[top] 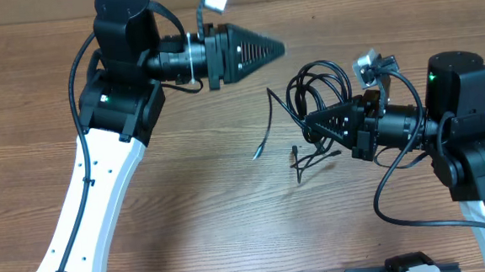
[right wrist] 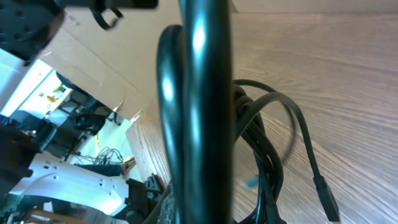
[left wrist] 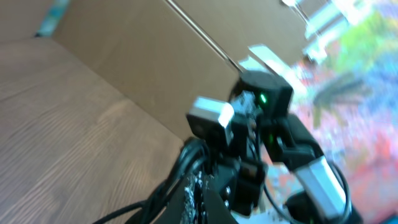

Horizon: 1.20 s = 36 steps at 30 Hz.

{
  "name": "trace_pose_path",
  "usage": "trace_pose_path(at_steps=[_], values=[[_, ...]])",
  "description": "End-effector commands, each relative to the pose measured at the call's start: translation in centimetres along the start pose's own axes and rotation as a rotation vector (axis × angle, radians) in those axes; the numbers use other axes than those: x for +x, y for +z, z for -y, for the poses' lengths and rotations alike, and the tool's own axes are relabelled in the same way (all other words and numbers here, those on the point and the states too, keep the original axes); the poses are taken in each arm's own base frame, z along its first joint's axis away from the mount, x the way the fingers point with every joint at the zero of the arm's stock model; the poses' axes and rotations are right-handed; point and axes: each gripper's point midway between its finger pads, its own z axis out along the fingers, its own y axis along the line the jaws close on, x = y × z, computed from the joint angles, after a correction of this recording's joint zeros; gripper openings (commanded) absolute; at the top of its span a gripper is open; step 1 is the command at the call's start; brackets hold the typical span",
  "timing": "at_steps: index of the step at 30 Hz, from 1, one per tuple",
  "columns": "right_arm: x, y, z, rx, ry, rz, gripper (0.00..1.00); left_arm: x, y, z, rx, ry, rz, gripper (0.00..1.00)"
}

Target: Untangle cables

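Overhead: cables [top: 316,89] hang knotted right of centre above the tabletop [top: 196,198], left gripper [top: 275,45] closed, empty, nearer the far edge, right gripper [top: 311,125] closed amid them; left wrist: blurred; right wrist: overlapping loops fill the frame, so untangling looks barely begun.

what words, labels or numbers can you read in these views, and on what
No text can be read in any view.
The arms show only green lights, no lettering.
The cables show no print.
The background clutter in the left wrist view is too blurred to read.
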Motion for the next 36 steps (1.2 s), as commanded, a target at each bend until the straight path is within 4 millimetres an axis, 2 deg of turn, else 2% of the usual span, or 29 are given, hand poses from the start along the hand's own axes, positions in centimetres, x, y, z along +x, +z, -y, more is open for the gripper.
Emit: trace_pose_path(at_steps=[1, 4, 9, 14, 18, 25, 30, 36], values=[[-0.6, -0.2, -2.3, -0.111, -0.062, 0.018, 0.04, 1.9, -0.4, 2.1, 0.113, 0.204, -0.082, 0.04], [-1.0, -0.2, -2.3, -0.111, -0.082, 0.03, 0.04, 2.8, -0.3, 0.5, 0.046, 0.189, -0.086, 0.04], [-1.6, -0.3, -2.5, -0.114, -0.112, 0.052, 0.04, 4.7, -0.9, -4.5, -0.216, 0.08, -0.11, 0.04], [-2.5, -0.4, -2.7, -0.118, -0.13, 0.081, 0.04, 7.1, -1.8, -6.3, -0.326, 0.025, -0.176, 0.04], [-3.2, -0.4, -2.9, -0.126, -0.131, 0.1, 0.04, 7.4, -2.1, -6.4, -0.35, 0.04, -0.188, 0.04], [-3.0, -0.6, -3.8, -0.179, -0.145, 0.091, 0.04, 7.1, -2.1, -6.0, -0.341, 0.05, -0.176, 0.04], [-2.8, -0.7, -4.4, -0.21, -0.181, 0.086, 0.04, 6.8, -1.4, -3.8, -0.21, 0.067, -0.168, 0.04], [-2.8, -0.7, -4.4, -0.21, -0.18, 0.086, 0.04, 6.7, -1.0, -2.6, -0.141, 0.082, -0.168, 0.04]])
